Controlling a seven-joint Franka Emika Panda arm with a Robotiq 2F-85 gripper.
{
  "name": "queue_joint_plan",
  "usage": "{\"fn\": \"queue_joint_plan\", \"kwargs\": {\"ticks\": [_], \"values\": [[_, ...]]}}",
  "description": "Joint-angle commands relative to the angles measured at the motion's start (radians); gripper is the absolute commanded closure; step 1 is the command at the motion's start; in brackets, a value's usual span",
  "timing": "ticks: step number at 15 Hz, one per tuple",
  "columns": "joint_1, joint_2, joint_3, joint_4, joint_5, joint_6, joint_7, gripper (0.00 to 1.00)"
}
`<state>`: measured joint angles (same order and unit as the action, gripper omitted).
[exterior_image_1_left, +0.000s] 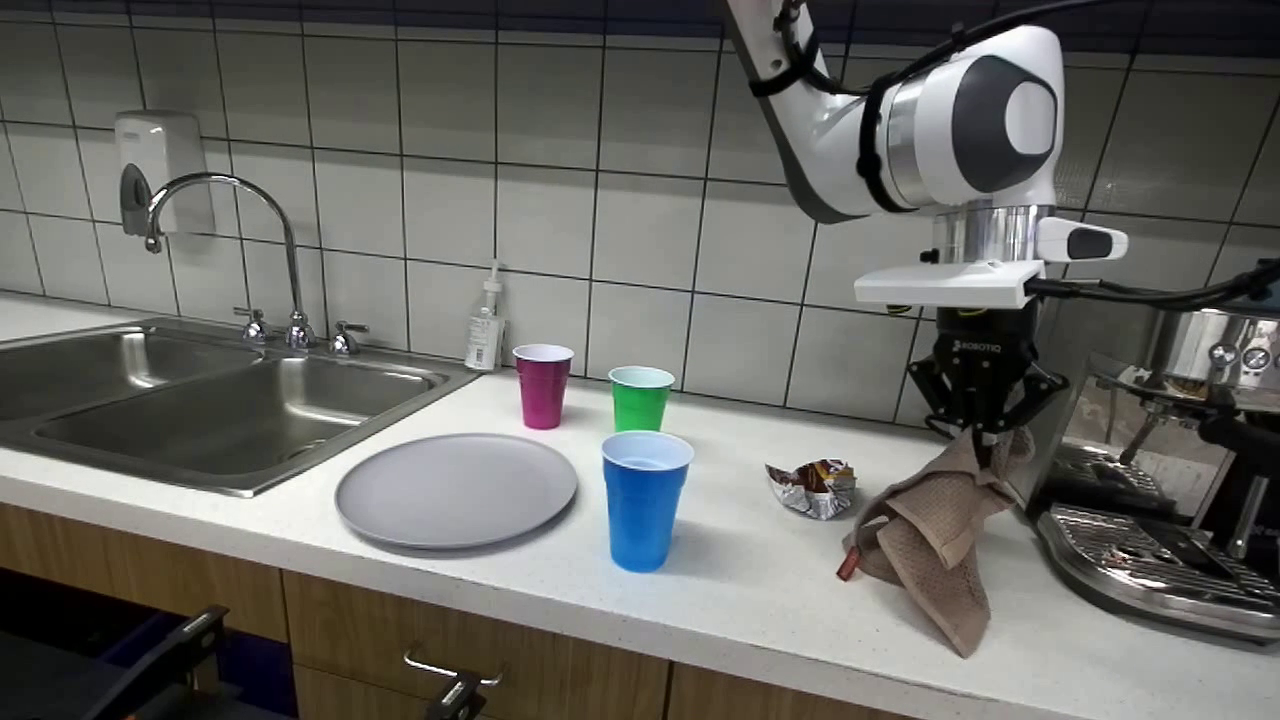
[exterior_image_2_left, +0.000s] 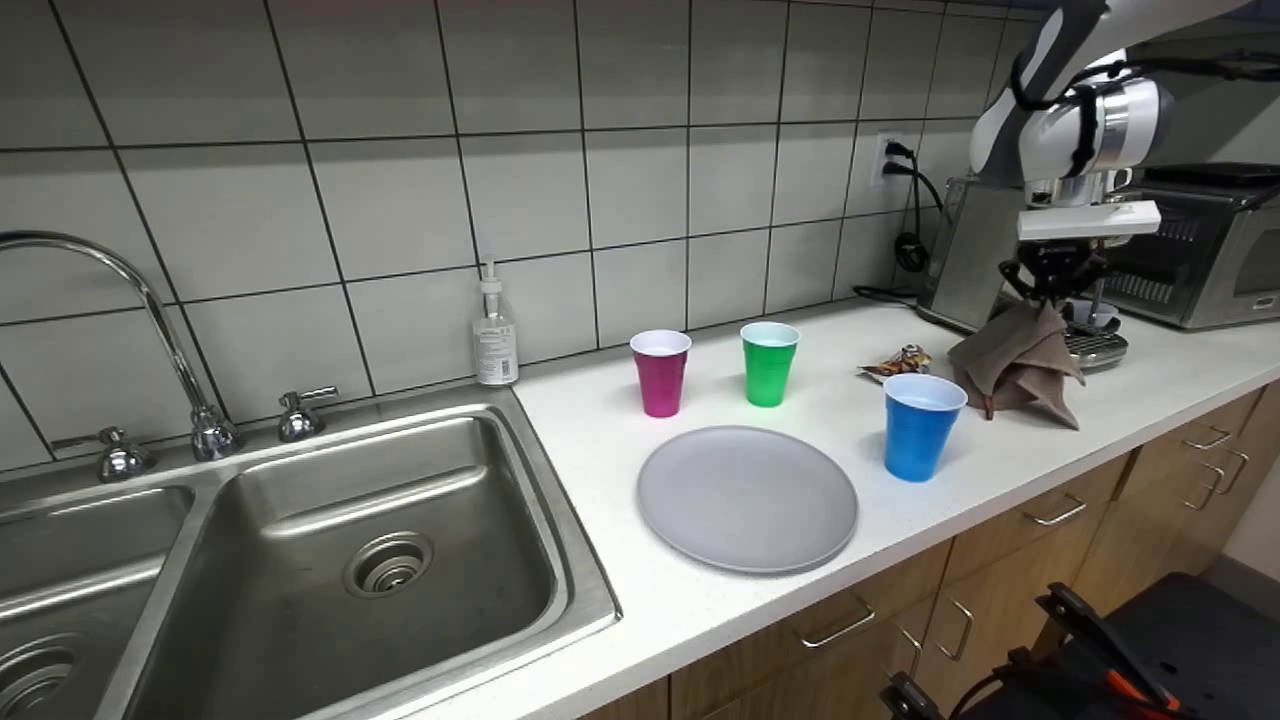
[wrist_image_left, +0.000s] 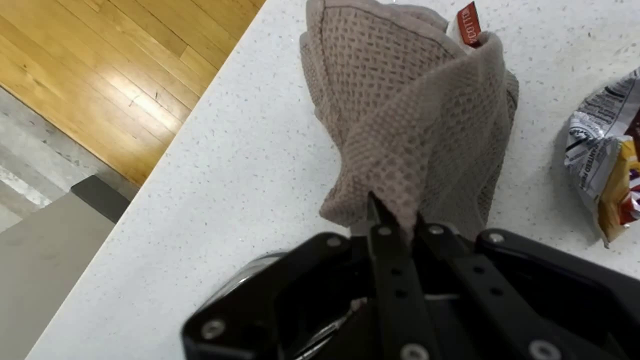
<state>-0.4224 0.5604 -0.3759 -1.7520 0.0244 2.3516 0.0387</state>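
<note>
Cloth is clenched at its raised peak in my gripper, fingertips pinched on the fabric. Lower folds appear to rest on the counter, at right. Step in hand, as I judge it: gripping, with the load partly borne from below. The next move calls for a firm pinch and slow motion, so that loose folds neither slip nor sweep the wrapper, near and to the left. I need clearance from the machine, just right. Farther left stands the blue cup, then the plate; the green cup and pink cup stand toward the far side. The sink is leftmost.
</note>
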Motion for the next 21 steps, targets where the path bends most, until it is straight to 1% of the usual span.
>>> {"fn": "queue_joint_plan", "kwargs": {"ticks": [1, 16, 17, 18, 19, 21], "values": [[-0.029, 0.038, 0.024, 0.034, 0.021, -0.024, 0.021, 0.99], [-0.047, 0.167, 0.046, 0.086, 0.083, -0.027, 0.055, 0.99], [-0.049, 0.170, 0.045, 0.088, 0.084, -0.028, 0.056, 0.81], [-0.049, 0.168, 0.044, 0.088, 0.084, -0.030, 0.059, 0.67], [-0.050, 0.166, 0.044, 0.087, 0.084, -0.030, 0.061, 0.62], [-0.047, 0.153, 0.041, 0.078, 0.082, -0.029, 0.064, 0.47]]}}
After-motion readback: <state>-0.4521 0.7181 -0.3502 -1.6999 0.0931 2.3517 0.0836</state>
